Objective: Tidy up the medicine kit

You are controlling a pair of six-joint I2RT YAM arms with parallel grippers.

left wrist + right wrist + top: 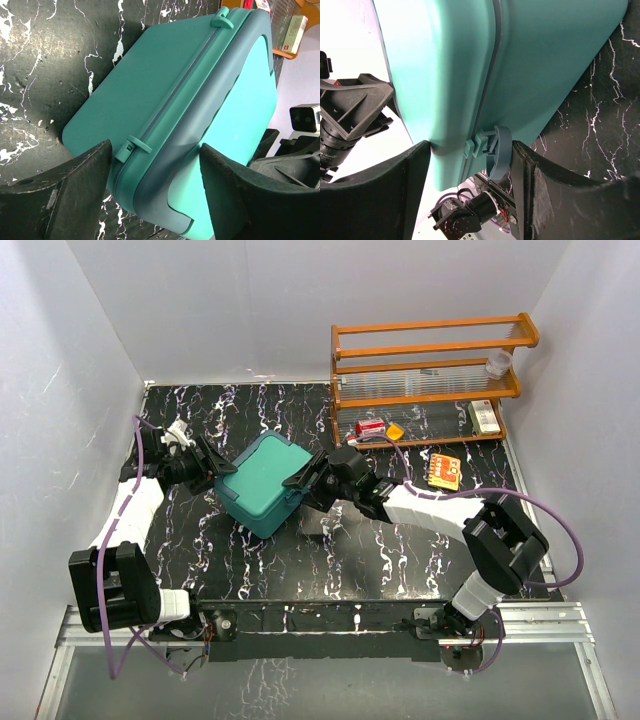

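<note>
The medicine kit (262,483), a teal-green box with its lid closed, sits left of the table's middle, turned at an angle. My left gripper (215,468) holds its left end. In the left wrist view the fingers (80,175) press on the kit (175,100) from both sides, next to a small hinge tab (132,147). My right gripper (305,485) clamps the opposite end. In the right wrist view one pad bears on the lid of the kit (495,60) and the other on its grey-blue latch (499,152).
An orange wooden rack (430,370) stands at the back right, with a red box (370,427) and a white box (485,417) on its lowest shelf and a clear cup (498,364) higher up. An orange packet (445,472) lies on the table before it. White walls enclose the table.
</note>
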